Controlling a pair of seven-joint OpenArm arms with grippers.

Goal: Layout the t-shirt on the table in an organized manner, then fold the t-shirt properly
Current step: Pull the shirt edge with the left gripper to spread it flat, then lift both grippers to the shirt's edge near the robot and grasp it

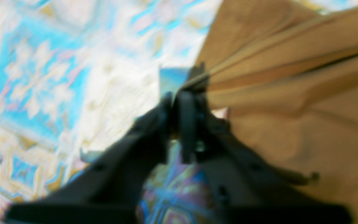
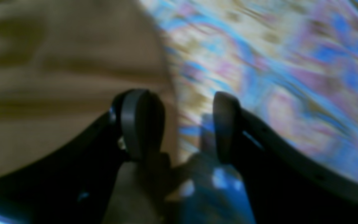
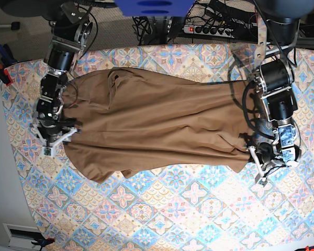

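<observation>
Spreading the shirt flat, before any fold

The left gripper [image 1: 182, 90] pinches the t-shirt [image 3: 157, 128] edge at the base view's right, jaws nearly together. The right gripper [image 2: 179, 124] gapes wide at the cloth's left border, holding nothing. The shirt lies stretched across the middle of the table [image 3: 199, 209], wrinkled. Next, I judge, smoothing the creases and squaring the hem.

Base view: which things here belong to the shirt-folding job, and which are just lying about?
Part of the job:
- t-shirt, tan, spread lengthwise between the arms
- table, patterned
- left pincer, at the shirt's edge
- right pincer, jaws open at the opposite edge

Just lying about:
- power strip and cables beyond the table's far edge
- clamp, near corner
</observation>
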